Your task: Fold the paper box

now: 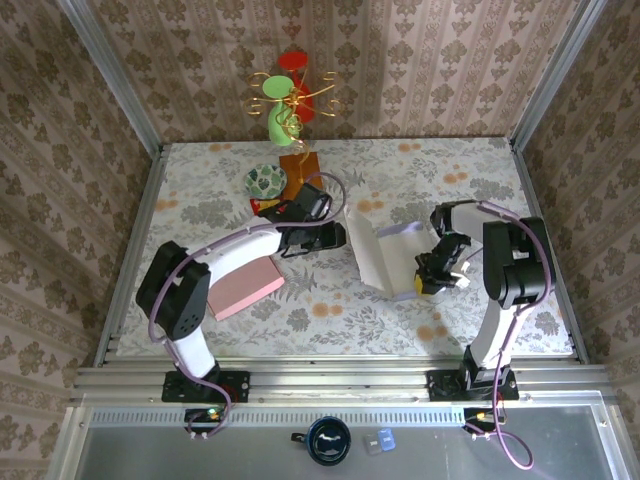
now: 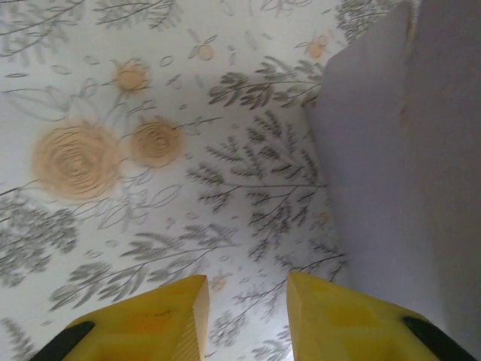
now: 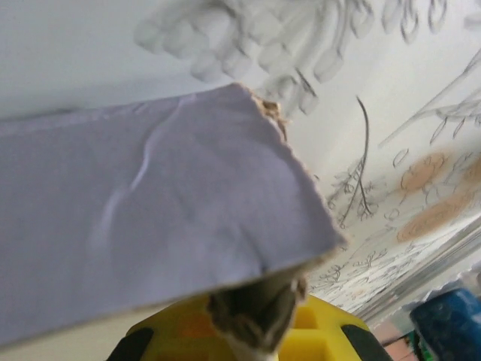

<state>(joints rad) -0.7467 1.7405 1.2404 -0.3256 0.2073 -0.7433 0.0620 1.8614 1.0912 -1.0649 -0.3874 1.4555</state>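
The lavender paper box (image 1: 383,256) lies partly folded in the middle of the floral table, one panel standing up on its left side. In the top view my left gripper (image 1: 338,238) sits just left of that panel. In the left wrist view its yellow fingers (image 2: 173,316) stand apart over bare tablecloth, nothing between them, and the box panel (image 2: 406,150) rises close on the right. My right gripper (image 1: 437,272) is at the box's right edge. In the right wrist view, that gripper (image 3: 255,323) is shut on a crumpled flap of the paper box (image 3: 150,226).
A pink block (image 1: 245,285) lies under the left arm. Behind it are a patterned bowl (image 1: 265,181), a brown wooden block (image 1: 300,165) and a green vase with wire ornaments (image 1: 285,105). A dark mug (image 1: 327,440) sits below the table's near rail.
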